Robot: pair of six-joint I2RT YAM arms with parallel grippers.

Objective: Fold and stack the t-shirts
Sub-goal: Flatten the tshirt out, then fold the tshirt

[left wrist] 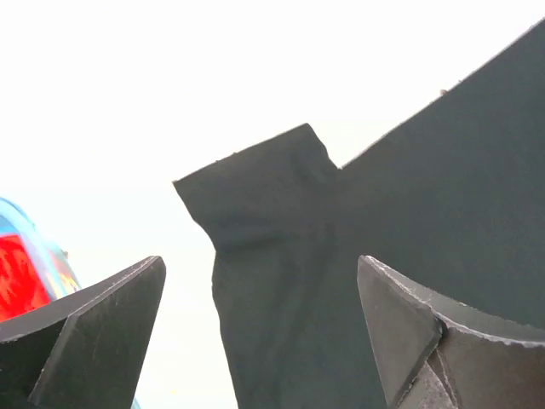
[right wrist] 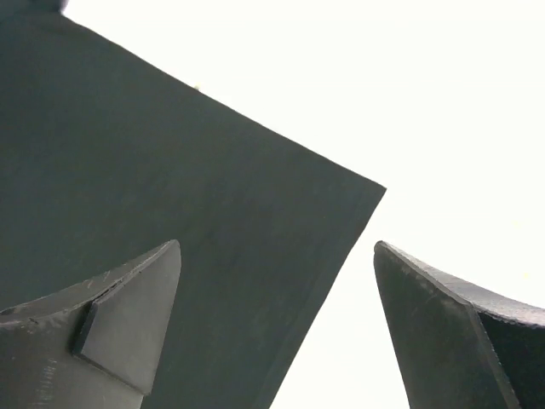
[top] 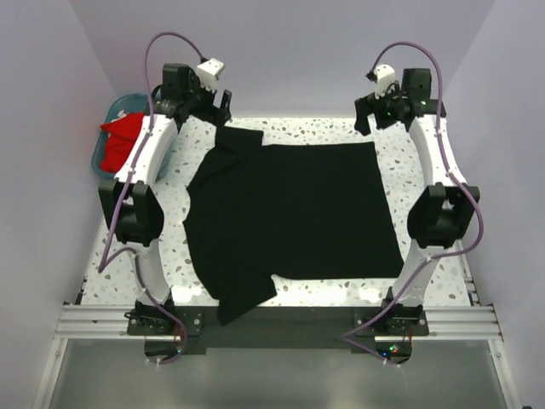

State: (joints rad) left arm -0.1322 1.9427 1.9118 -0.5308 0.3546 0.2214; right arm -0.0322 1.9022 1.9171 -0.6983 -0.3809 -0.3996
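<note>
At the near edge of the tabletop, one sleeve of the black t-shirt droops over the rim, and the body lies flat beyond it. The shirt looks light and limp and likely to drag, so pinching a hem corner or a sleeve seems best. At the far edge, the left hand and right hand hover released and empty. The red t-shirts sit in the teal basket at far left. No writing is legible.

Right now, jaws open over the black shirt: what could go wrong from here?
1. The black t-shirt's near sleeve hangs off the table edge; it may drag or snag in a fold.
2. The far sleeve by the left gripper is creased; closing the jaws there may catch doubled cloth and skew the fold.
</note>
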